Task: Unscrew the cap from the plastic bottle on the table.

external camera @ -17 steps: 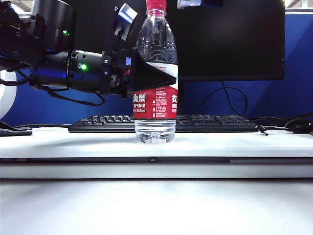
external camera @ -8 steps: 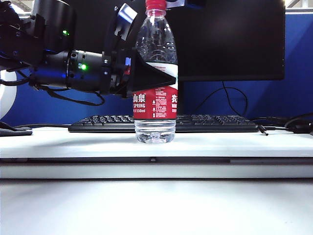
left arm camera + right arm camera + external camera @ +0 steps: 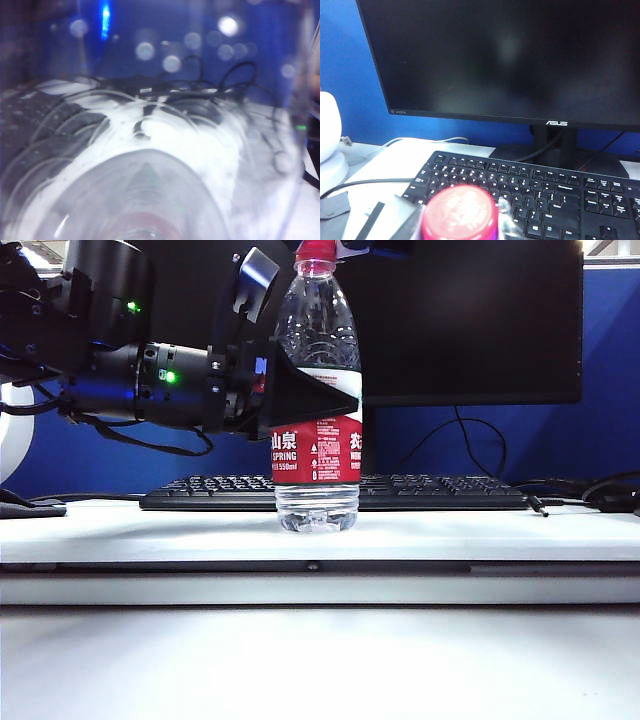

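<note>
One plastic bottle (image 3: 317,430) is standing on the table (image 3: 500,535), wearing one red cap (image 3: 316,250). One black keyboard (image 3: 440,490) and one dark monitor (image 3: 470,320) are sitting behind it. Two grippers are showing: the left gripper (image 3: 300,395) and the right gripper (image 3: 350,246).

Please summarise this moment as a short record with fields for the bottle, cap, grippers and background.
bottle: plastic bottle upright on the table, cap on
left gripper: left gripper clamped around the bottle's body at label height
right gripper: right gripper at the cap from the side, fingers beside it; grip unclear
background: black keyboard and ASUS monitor behind the bottle
</note>
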Robot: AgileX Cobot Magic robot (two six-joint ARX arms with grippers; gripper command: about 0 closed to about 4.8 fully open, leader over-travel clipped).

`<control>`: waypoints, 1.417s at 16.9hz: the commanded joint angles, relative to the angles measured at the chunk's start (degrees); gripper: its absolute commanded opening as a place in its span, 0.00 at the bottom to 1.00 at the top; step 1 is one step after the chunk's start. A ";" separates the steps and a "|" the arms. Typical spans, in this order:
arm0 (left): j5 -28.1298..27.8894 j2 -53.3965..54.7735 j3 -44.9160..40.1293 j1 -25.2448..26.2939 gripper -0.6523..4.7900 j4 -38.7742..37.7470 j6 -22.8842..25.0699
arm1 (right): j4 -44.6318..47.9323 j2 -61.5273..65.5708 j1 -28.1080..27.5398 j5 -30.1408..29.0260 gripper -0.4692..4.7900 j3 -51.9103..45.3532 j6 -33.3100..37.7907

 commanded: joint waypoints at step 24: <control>-0.20 0.28 -0.26 -0.09 0.55 -2.43 0.48 | -15.06 -4.61 -13.97 -37.13 0.23 -0.17 3.04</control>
